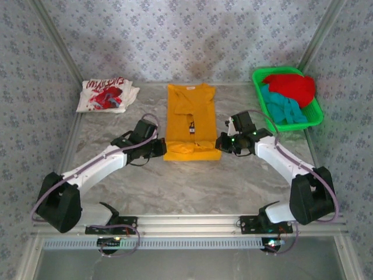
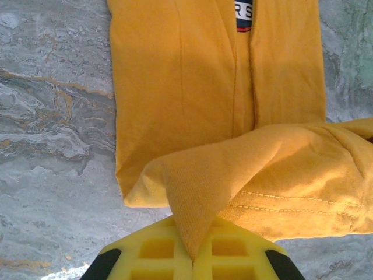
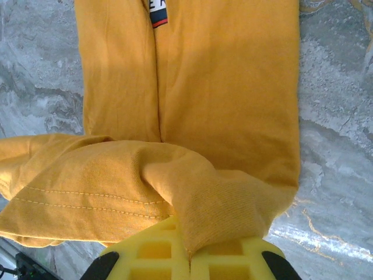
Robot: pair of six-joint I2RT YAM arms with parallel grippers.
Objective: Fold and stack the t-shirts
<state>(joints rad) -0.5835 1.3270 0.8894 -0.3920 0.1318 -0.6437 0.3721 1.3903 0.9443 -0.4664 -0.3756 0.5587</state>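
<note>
From above, the yellow-orange t-shirt [image 1: 190, 116] lies on the marble table [image 1: 175, 186], sides folded in, with the left gripper [image 1: 160, 146] and right gripper [image 1: 222, 143] at its near hem corners. Left wrist: yellow fingers [image 2: 157, 251] pressed together, pinching the lifted hem corner. Right wrist: fingers [image 3: 224, 254] likewise clamp the other corner.

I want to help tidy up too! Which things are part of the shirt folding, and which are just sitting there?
Part of the job:
yellow-orange t-shirt, its hem pinched by the left gripper and the right gripper
white t-shirt with red graphic
red t-shirt and teal t-shirt, waiting in the basket

Just lying about:
green plastic basket
marble table
</note>
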